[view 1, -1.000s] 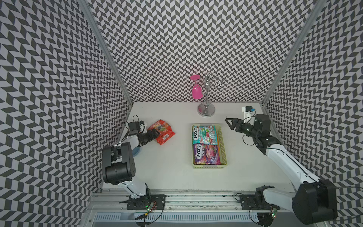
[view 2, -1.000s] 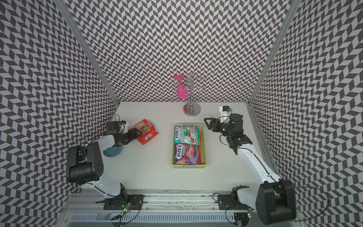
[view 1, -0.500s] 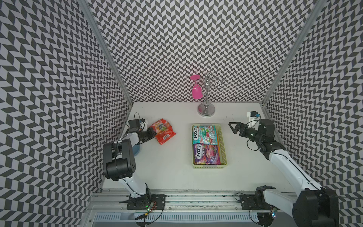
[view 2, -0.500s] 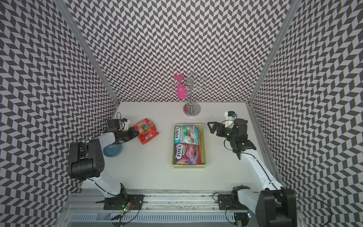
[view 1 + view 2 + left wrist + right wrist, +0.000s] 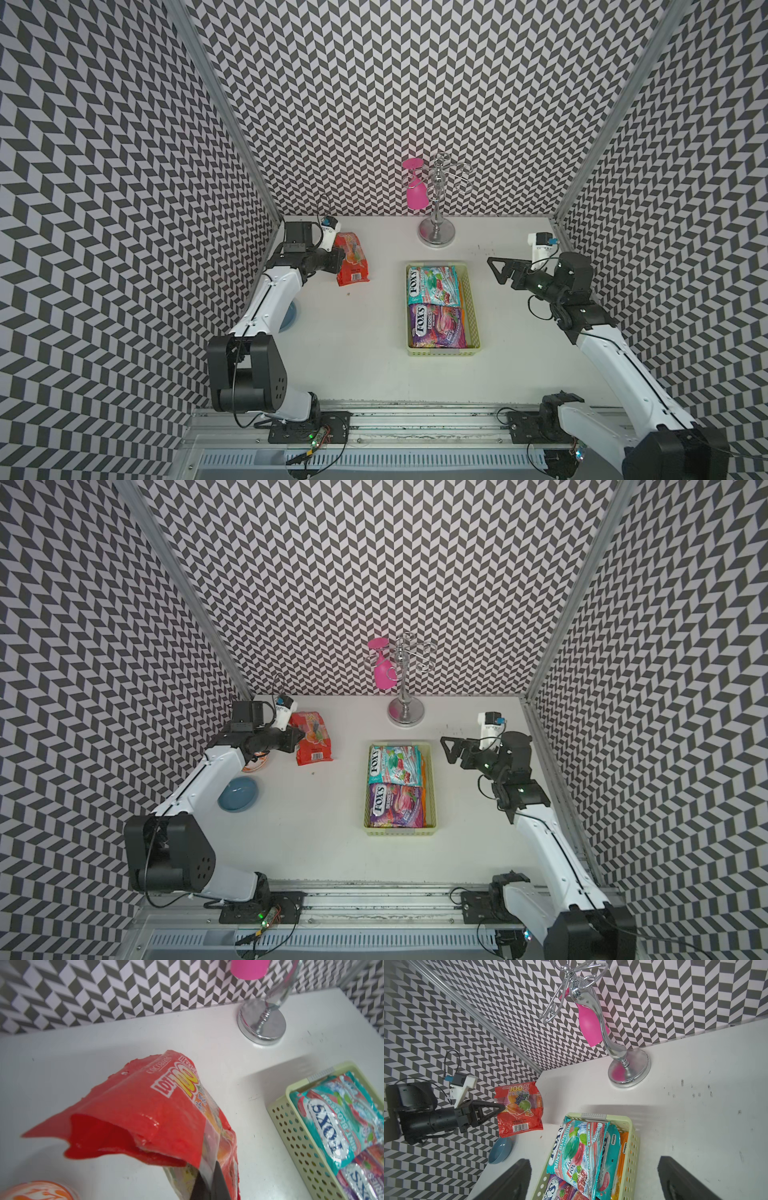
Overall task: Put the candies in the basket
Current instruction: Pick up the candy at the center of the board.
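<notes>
We have the left hand clamped on the edge of the red Lot 100 candy bag, tipped up at the far-left corner of the desk, well apart from the green basket. The right hand gapes empty beside the basket. We should lift above the rim, centre over the FOX'S bags, release low.

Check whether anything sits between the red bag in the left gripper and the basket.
Nothing visible does. The left gripper is shut on the edge of the red bag, and only bare table lies between it and the basket. The metal stand sits farther back, off that line. It holds a teal bag and a purple bag.
</notes>
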Robot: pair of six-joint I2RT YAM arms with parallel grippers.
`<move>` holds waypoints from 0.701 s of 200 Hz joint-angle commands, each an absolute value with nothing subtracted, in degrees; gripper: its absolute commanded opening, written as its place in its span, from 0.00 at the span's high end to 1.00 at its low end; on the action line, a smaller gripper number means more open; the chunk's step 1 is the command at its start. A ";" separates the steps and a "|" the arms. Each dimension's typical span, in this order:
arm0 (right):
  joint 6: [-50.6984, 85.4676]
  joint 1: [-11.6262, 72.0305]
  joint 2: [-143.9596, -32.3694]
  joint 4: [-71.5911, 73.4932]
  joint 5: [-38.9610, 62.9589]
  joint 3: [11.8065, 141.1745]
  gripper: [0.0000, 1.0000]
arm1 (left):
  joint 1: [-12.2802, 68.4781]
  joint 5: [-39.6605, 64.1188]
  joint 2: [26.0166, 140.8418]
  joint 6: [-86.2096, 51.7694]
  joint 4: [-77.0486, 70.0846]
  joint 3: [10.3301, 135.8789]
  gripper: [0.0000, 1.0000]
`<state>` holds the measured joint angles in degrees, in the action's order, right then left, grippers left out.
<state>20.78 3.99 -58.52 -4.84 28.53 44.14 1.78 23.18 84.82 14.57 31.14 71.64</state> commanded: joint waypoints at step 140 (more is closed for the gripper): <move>11.48 9.62 -50.25 -3.86 33.32 41.07 0.01 | 35.54 20.49 84.26 60.96 59.04 95.04 1.00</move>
<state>13.43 8.38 -52.03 -6.13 30.28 43.03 32.03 17.72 82.41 57.89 56.90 89.93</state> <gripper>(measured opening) 0.993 0.044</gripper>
